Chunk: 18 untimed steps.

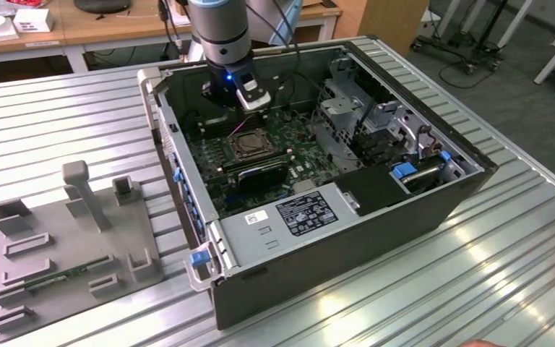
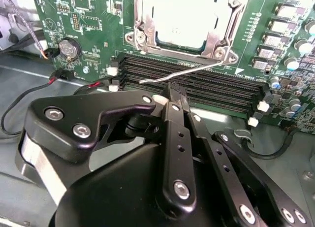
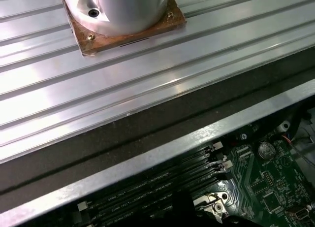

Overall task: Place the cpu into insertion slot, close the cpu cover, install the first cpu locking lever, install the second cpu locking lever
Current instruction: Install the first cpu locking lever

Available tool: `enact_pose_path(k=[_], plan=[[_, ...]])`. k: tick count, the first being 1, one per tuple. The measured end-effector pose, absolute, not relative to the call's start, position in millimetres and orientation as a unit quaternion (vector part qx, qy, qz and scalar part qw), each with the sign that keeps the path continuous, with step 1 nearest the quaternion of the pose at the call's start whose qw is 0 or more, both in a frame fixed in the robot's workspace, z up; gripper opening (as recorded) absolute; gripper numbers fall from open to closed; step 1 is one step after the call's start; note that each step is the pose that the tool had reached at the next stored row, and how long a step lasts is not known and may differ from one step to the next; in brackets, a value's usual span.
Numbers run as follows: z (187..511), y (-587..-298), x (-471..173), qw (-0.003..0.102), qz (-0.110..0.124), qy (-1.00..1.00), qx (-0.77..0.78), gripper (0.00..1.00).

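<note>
The cpu (image 2: 184, 15) lies pale and flat in the insertion slot (image 1: 248, 144) on the green motherboard. The silvery cpu cover (image 2: 218, 39) is down over it, framing its edges. One thin wire locking lever (image 2: 184, 72) sticks out loose over the black memory slots, unlatched. In the second wrist view my gripper (image 2: 171, 95) has its black fingers pressed together, shut, with the tips just beside that lever's middle; I cannot tell if they touch it. In the exterior view the gripper (image 1: 255, 107) hangs inside the open computer case, just behind the socket.
Long black memory slots (image 2: 197, 86) run beside the socket. A coin battery (image 2: 69, 48) and loose cables (image 2: 15, 113) sit nearby. The case walls (image 1: 176, 166) and drive cages (image 1: 374, 130) hem in the board. A grey fixture (image 1: 66, 238) lies at the exterior view's left.
</note>
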State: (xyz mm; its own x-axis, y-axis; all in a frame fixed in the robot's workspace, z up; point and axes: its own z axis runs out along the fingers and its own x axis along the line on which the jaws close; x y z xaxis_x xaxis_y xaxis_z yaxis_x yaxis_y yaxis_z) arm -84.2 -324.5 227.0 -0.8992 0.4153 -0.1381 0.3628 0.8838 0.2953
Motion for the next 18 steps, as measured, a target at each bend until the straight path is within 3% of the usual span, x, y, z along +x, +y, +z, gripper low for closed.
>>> enact_pose_path(k=[18], plan=[[216.0, -329.1, -78.3, 0.099, 0.133, 0.965, 0.201, 0.10]])
